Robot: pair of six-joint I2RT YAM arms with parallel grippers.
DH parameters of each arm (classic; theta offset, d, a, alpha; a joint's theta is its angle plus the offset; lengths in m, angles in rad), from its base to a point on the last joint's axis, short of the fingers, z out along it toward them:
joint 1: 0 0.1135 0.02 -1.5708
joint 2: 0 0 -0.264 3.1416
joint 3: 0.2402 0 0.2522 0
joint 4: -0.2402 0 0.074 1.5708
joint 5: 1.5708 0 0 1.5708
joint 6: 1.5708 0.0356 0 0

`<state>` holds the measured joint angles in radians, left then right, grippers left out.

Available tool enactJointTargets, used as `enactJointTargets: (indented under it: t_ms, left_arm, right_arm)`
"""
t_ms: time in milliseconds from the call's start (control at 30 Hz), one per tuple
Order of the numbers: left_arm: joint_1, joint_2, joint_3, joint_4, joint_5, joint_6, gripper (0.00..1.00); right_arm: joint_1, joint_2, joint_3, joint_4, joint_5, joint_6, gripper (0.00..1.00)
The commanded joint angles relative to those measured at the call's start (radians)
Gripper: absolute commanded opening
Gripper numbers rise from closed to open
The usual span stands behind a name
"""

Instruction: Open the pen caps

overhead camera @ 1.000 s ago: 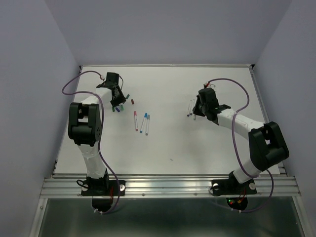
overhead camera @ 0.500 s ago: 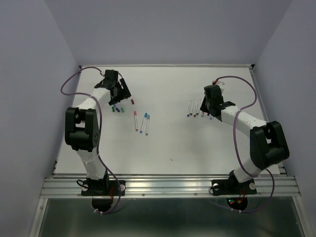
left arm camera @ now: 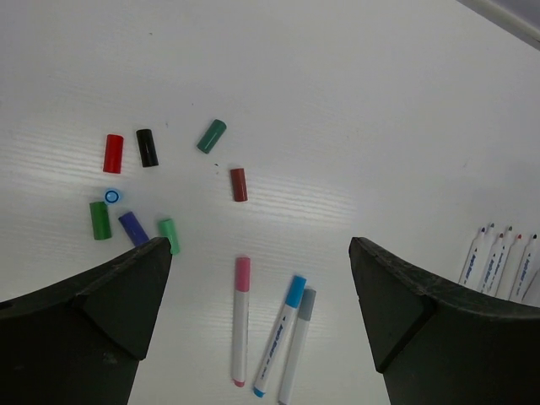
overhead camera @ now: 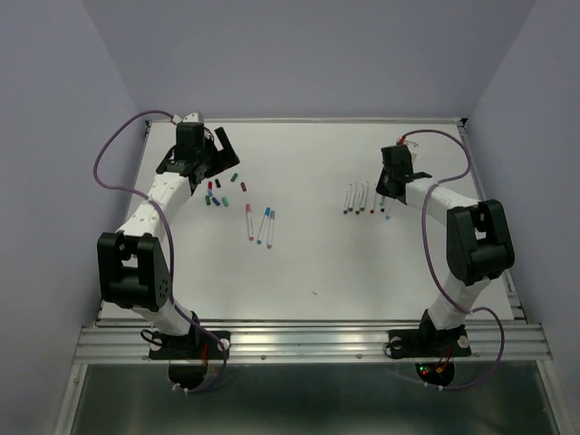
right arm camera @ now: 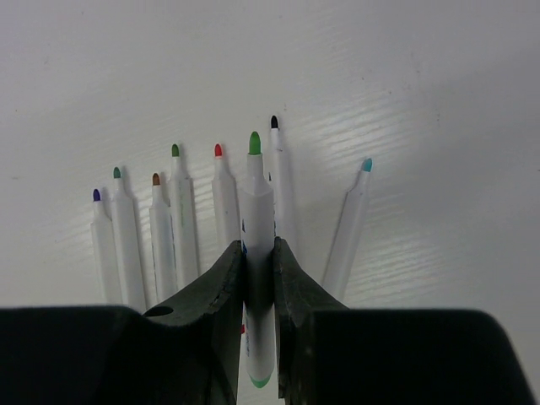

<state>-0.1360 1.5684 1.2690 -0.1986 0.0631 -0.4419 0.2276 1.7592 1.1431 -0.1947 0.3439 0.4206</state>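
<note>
Several loose pen caps lie in a cluster on the table: red [left arm camera: 113, 153], black [left arm camera: 148, 148], teal [left arm camera: 212, 136], brown [left arm camera: 239, 185], green [left arm camera: 100, 220], purple [left arm camera: 133, 229] and light green [left arm camera: 170, 235]. My left gripper [left arm camera: 257, 249] hangs above them, open and empty, at the far left [overhead camera: 213, 149]. Three capped pens lie just nearer: pink [left arm camera: 241, 321], blue [left arm camera: 280, 337], grey [left arm camera: 297, 346]. My right gripper [right arm camera: 257, 253] is shut on an uncapped green-tipped pen [right arm camera: 256, 202], held over a row of uncapped pens [right arm camera: 177, 228].
The row of uncapped pens [overhead camera: 362, 198] lies at the right of the table, below the right gripper [overhead camera: 390, 186]. A small blue cap [left arm camera: 112, 197] stands on end among the others. The cap cluster [overhead camera: 217, 190] sits near the far left corner.
My left gripper has opened wide and pulled back toward the far left, uncovering the caps. My right gripper has swung right and farther back with its pen, uncovering the row of pens.
</note>
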Motion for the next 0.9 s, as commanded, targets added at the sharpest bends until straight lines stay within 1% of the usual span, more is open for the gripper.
enactJointTargets:
  t_ms: [0,33,233,433,533,567,633,667,733,833,867]
  left_arm:
    - [-0.002,-0.002,-0.014,0.024,0.006,0.019,0.99]
    - [-0.002,0.007,-0.011,0.022,0.007,0.019,0.99]
    - [-0.002,0.019,-0.008,0.021,0.018,0.019,0.99]
    - [-0.002,0.022,-0.014,0.022,0.029,0.025,0.99]
    - [-0.002,0.024,-0.016,0.024,0.033,0.026,0.99]
    - [-0.002,0.025,-0.016,0.024,0.034,0.029,0.99]
    - [-0.002,0.025,-0.016,0.024,0.037,0.031,0.99]
    - [-0.002,0.024,-0.017,0.024,0.038,0.032,0.99]
    - [-0.002,0.021,-0.020,0.027,0.041,0.034,0.99]
    - [-0.002,0.015,-0.023,0.031,0.044,0.035,0.99]
    - [-0.002,0.015,-0.023,0.033,0.044,0.034,0.99]
  right_arm:
    - [-0.010,0.031,0.060,-0.002,-0.005,-0.040,0.20]
    - [-0.010,0.043,0.061,-0.002,-0.017,-0.043,0.22]
    - [-0.019,0.080,0.075,-0.002,-0.020,-0.051,0.22]
    - [-0.019,0.095,0.090,-0.003,-0.031,-0.048,0.27]
    - [-0.019,0.089,0.093,-0.006,-0.045,-0.043,0.41]
    - [-0.019,0.086,0.095,-0.008,-0.052,-0.045,0.41]
    - [-0.019,0.076,0.099,-0.015,-0.062,-0.045,0.49]
    - [-0.019,0.069,0.099,-0.017,-0.071,-0.049,0.50]
    - [-0.019,0.053,0.099,-0.022,-0.086,-0.049,0.56]
    - [-0.019,-0.001,0.090,-0.023,-0.175,-0.066,0.79]
    - [-0.019,-0.032,0.086,-0.023,-0.234,-0.062,1.00]
